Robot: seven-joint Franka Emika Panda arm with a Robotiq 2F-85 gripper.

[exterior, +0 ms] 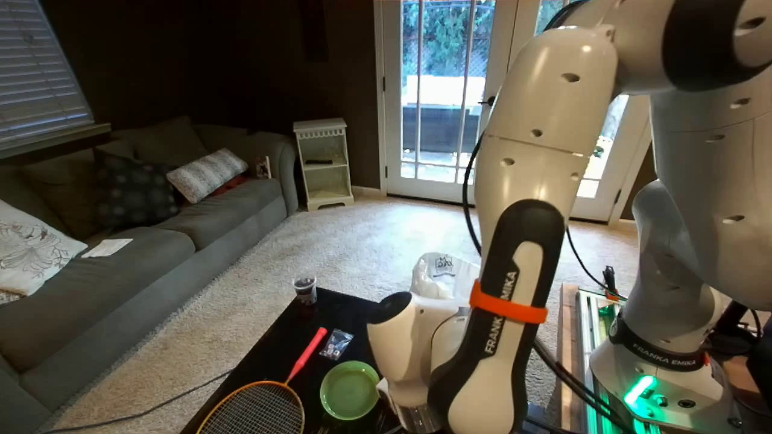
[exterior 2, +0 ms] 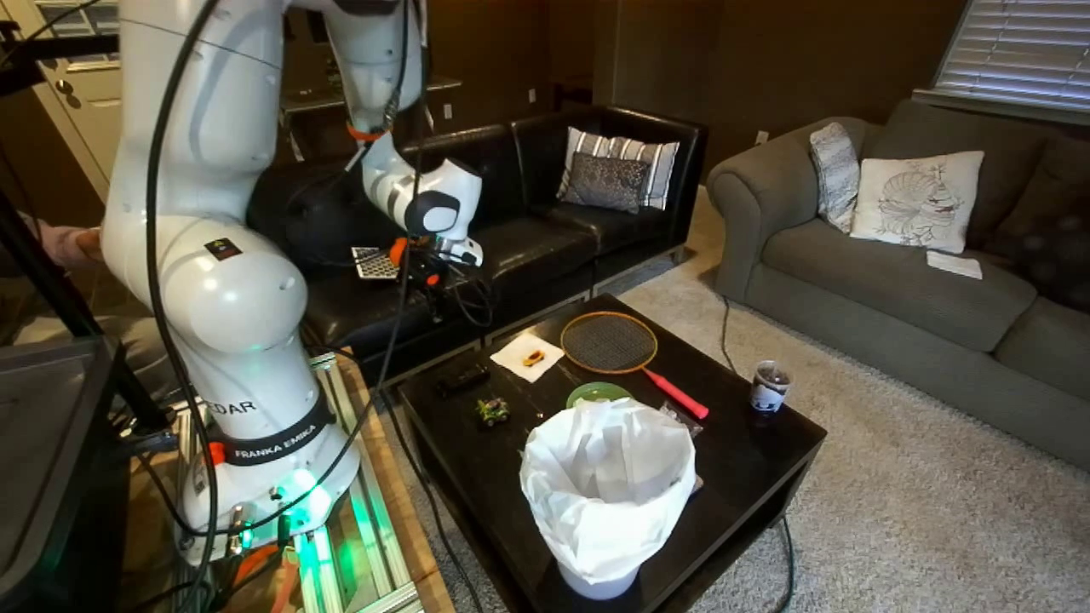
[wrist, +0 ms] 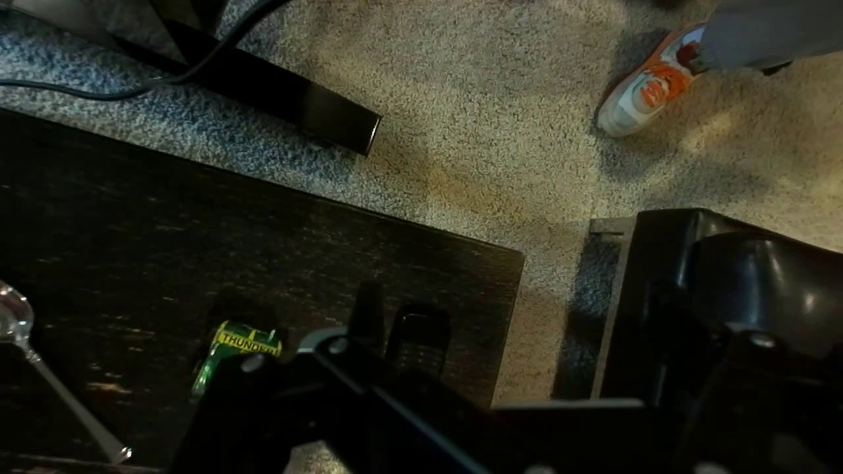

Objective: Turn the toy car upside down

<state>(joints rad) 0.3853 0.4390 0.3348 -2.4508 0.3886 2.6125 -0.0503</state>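
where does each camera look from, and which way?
An exterior view: from the racket end of the table, facing glass doors; arm at right.
An exterior view: from the bin end, facing black couch; arm and gripper at left.
Wrist view: on the arm, looking down at table, carpet; gripper at bottom.
Both exterior views share racket, dish, gray sofa.

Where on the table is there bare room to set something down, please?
Bare on the table: from the cup toward the white bin, and between the green toy vehicle and the robot-side edge. Crowded: among green dish, racket, packet, napkin and toy car.
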